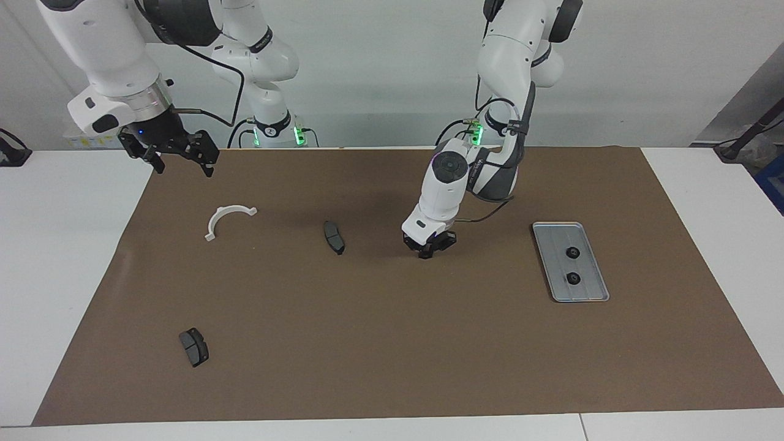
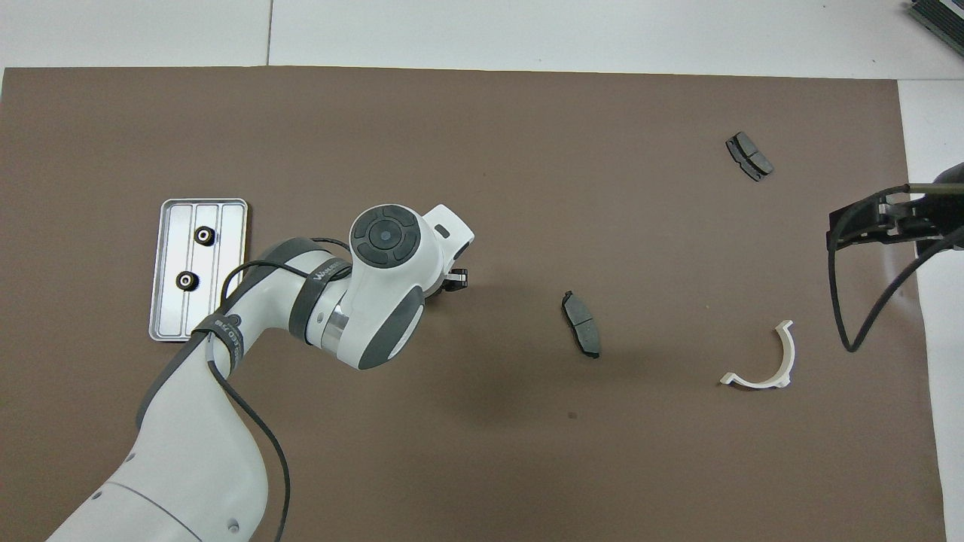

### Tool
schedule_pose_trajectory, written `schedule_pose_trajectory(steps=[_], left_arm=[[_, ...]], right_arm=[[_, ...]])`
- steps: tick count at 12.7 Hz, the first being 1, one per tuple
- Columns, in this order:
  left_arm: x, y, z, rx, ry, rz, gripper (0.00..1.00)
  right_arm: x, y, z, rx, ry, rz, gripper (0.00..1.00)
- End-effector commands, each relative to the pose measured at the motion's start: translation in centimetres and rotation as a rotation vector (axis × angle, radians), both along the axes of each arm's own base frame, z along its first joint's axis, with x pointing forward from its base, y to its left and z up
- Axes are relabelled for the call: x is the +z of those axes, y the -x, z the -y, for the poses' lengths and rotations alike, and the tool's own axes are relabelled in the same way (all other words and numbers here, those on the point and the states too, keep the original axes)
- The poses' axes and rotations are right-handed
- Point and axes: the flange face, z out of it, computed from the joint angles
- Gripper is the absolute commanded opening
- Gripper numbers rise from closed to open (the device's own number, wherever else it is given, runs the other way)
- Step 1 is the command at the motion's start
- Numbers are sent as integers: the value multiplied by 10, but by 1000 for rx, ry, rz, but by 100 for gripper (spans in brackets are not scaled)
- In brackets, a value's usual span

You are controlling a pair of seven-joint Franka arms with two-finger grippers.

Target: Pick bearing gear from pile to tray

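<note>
- A brown mat (image 1: 392,343) covers the middle of a white counter (image 1: 61,257); every place below is given relative to the silver-grey tray (image 1: 588,291), which lies flat on the mat toward the left arm's end.
- Two small black round gears rest in the tray, apart from each other: one gear (image 1: 572,252) nearer the robots, the other gear (image 1: 574,278) farther from them.
- The left gripper (image 1: 429,250) hangs low over the mat beside the tray, toward the right arm's end. Whether a gear sits between its fingertips cannot be told.
- Further toward the right arm's end lie a dark brake pad (image 1: 334,237), then a white half-ring bracket (image 1: 224,218).
- A second brake pad (image 1: 194,346) lies well apart, farther from the robots.
- The right gripper (image 1: 179,158) waits raised over the mat's edge at the right arm's end, fingers spread, holding nothing.
</note>
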Motion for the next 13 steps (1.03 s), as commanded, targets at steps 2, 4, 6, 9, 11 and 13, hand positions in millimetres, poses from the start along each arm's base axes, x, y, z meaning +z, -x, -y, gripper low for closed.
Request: schedule_pose_trajectory(steps=[2, 4, 6, 9, 11, 13], left_arm=[[49, -45, -40, 86, 17, -31, 16], [76, -56, -89, 109, 16, -23, 13], [104, -61, -156, 22, 3, -67, 15], [101, -58, -247, -65, 10, -91, 15], [94, -55, -301, -122, 21, -95, 16], [73, -45, -339, -182, 28, -65, 23]], right_arm=[[3, 2, -5, -9, -18, 33, 100], [2, 2, -4, -10, -18, 35, 100], [2, 1, -4, -17, -18, 46, 100], [-2, 2, -7, -45, -17, 36, 100], [-1, 3, -8, -43, -17, 38, 100], [-3, 3, -7, -43, -17, 33, 100]])
